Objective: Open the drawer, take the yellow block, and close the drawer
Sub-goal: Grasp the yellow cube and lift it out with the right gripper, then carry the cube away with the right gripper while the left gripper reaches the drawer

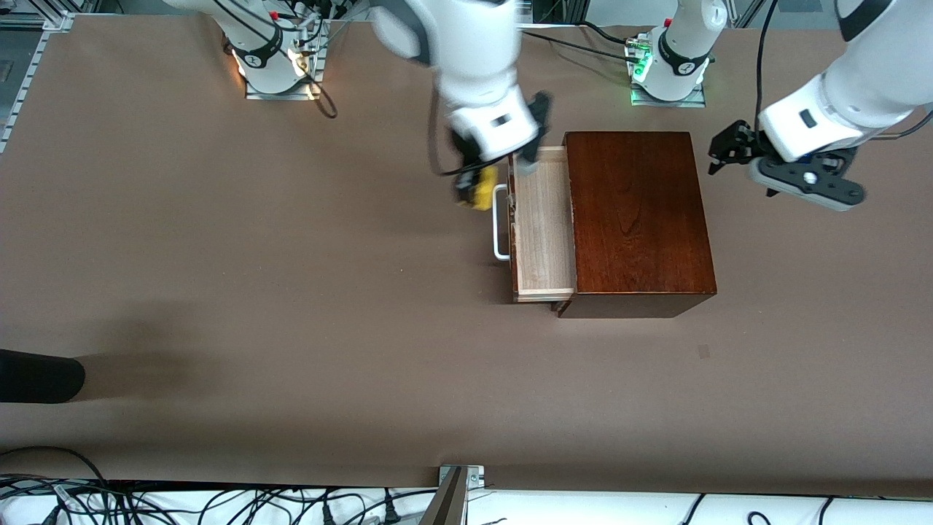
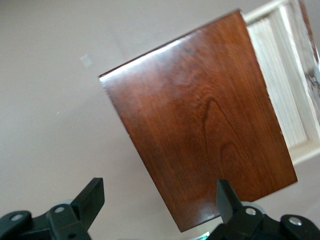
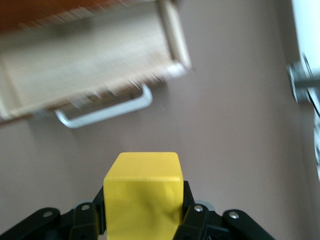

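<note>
The dark reddish-brown wooden box [image 1: 638, 219] stands mid-table. Its drawer [image 1: 541, 222] is pulled open toward the right arm's end, showing a pale wood interior with nothing in it and a white bar handle [image 1: 500, 222]. My right gripper [image 1: 474, 191] is shut on the yellow block [image 1: 481, 195] and holds it in the air over the table, just beside the handle. In the right wrist view the block [image 3: 142, 195] sits between the black fingers, with the drawer [image 3: 85, 60] beyond it. My left gripper [image 1: 725, 149] is open and empty, up in the air beside the box at the left arm's end; the box top [image 2: 200, 135] takes up the middle of the left wrist view.
A dark rounded object [image 1: 36, 375] lies at the table's edge at the right arm's end, nearer the camera. Cables [image 1: 321, 80] trail by the right arm's base. A metal bracket [image 1: 455, 488] stands at the table's near edge.
</note>
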